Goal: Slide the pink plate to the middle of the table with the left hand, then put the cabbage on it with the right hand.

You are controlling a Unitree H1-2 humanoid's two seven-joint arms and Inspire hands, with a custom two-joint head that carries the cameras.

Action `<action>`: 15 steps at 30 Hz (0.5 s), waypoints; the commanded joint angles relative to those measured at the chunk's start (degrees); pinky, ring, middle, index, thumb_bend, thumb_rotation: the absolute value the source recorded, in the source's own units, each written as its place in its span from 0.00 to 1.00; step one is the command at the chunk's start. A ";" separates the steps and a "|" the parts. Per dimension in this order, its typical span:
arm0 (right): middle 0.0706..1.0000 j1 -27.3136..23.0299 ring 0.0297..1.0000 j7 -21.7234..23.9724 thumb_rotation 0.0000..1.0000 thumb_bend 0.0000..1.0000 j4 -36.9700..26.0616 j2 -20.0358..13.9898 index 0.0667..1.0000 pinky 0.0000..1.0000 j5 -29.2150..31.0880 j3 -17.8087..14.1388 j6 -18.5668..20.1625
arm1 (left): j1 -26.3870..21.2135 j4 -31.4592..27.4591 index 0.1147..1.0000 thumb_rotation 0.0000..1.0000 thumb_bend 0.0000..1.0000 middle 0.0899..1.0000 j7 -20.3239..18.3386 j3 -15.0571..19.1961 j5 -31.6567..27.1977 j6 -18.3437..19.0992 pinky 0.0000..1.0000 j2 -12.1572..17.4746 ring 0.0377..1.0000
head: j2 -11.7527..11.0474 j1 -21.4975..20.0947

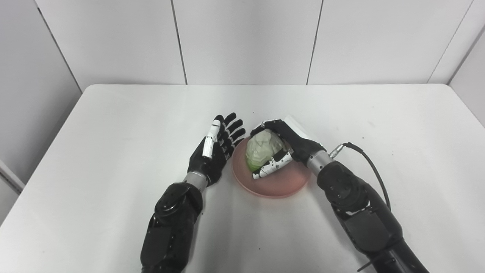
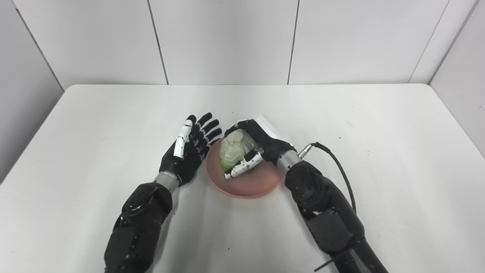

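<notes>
Right hand (image 1: 283, 146) wraps its fingers around one pale green cabbage (image 1: 261, 151) sitting on one pink plate (image 1: 278, 184) (mid-worktop (image 1: 113, 125)). Left hand (image 1: 216, 151) rests just left of the plate, fingers spread, holding nothing.

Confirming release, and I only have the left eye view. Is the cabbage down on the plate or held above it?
Observer: In the right eye view the cabbage's lower edge meets the plate with no gap showing. The right hand is wrapped around it.
Operator: Left hand touching the plate?
Observer: From this side the left hand is open, with its fingertips beside the rim's far-left part. I cannot tell whether they touch.
Operator: Cable near the table edge?
Observer: The right eye view shows more of the table's right edge. The cable loops well short of it.
</notes>
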 commanded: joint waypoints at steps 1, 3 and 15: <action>0.44 -1.53 0.37 -1.09 0.00 0.51 -0.80 -0.15 0.51 0.38 -0.34 -0.73 -2.17 | -0.48 -0.76 0.90 1.00 0.45 0.91 -0.10 0.21 -0.29 1.43 0.91 0.34 0.91 | 0.22 -0.20; 0.44 -1.30 0.36 -1.07 0.00 0.51 -0.59 -0.27 0.51 0.37 -0.54 -0.81 -2.07 | -0.48 -0.72 0.90 1.00 0.45 0.91 -0.09 0.28 -0.28 1.35 0.91 0.41 0.91 | 0.29 -0.51; 0.43 0.10 0.39 -2.03 0.00 0.51 -0.20 -0.28 0.51 0.42 -1.22 -0.85 -3.02 | -0.41 -1.08 0.90 1.00 0.45 0.91 0.07 0.26 0.05 1.58 0.90 0.69 0.91 | 0.33 -1.15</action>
